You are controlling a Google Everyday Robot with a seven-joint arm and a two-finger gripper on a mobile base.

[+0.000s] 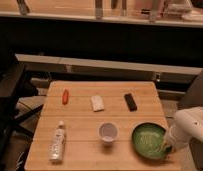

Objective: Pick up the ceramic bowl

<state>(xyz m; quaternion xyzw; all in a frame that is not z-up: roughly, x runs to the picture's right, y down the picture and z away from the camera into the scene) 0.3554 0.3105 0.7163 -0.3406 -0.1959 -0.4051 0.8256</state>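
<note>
Camera view: the ceramic bowl is seen near the desk's front right corner, just right of a small white cup. The gripper is placed at the bowl's right rim; the jaws are closed. A clear bottle is laid near the front left corner.

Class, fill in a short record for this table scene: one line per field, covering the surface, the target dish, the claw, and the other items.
surface: wooden table
target: ceramic bowl, green, near right corner of the table
claw: claw at the bowl's right rim
beside bowl: white cup, to its left
near left: clear bottle, lying down
far row: red item, white packet, black item
</note>
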